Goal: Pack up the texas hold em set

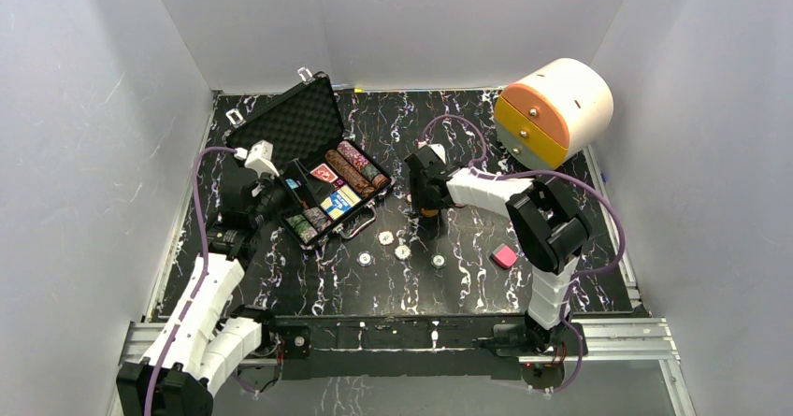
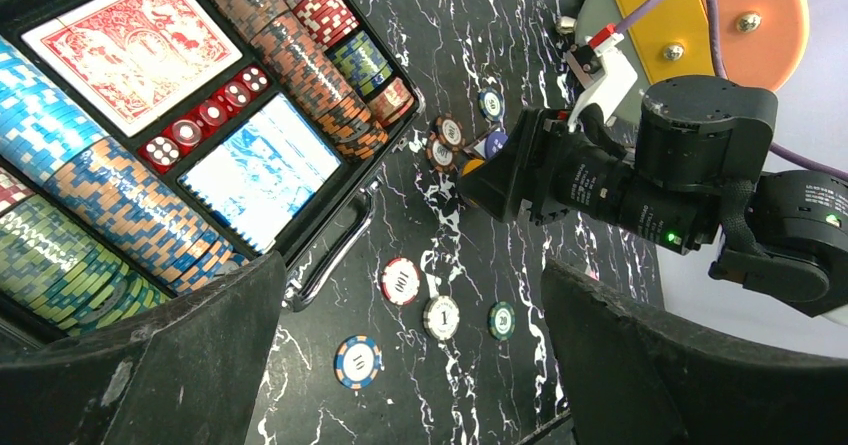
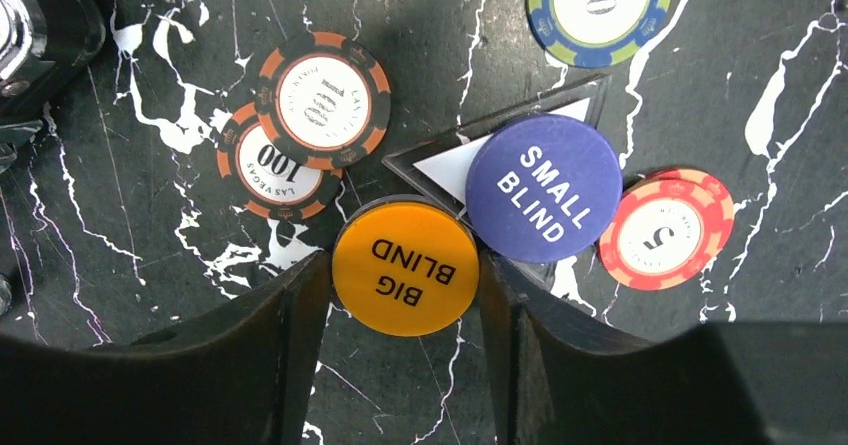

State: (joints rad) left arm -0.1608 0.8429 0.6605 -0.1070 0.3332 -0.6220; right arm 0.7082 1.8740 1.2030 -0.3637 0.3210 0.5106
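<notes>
Found black poker case (image 1: 292, 124) lying open at left rear of worktop (image 1: 468, 280), lid propped up, holding rows of poker chips (image 2: 110, 200), a red-backed card deck (image 2: 130, 45) and red dice (image 2: 205, 115). Noted right gripper (image 3: 405, 265) with jaws closed in against both sides of orange BIG BLIND button (image 3: 405, 285), just beside purple SMALL BLIND button (image 3: 545, 188), amid loose 100 chips (image 3: 322, 100), 50 chip (image 3: 600, 5) and 5 chip (image 3: 668, 230) right of the case. Observed left gripper (image 2: 412, 270) above the open case, jaws spread wide and gripping nothing; counted four more loose chips (image 1: 402, 251) on worktop before the case.
</notes>
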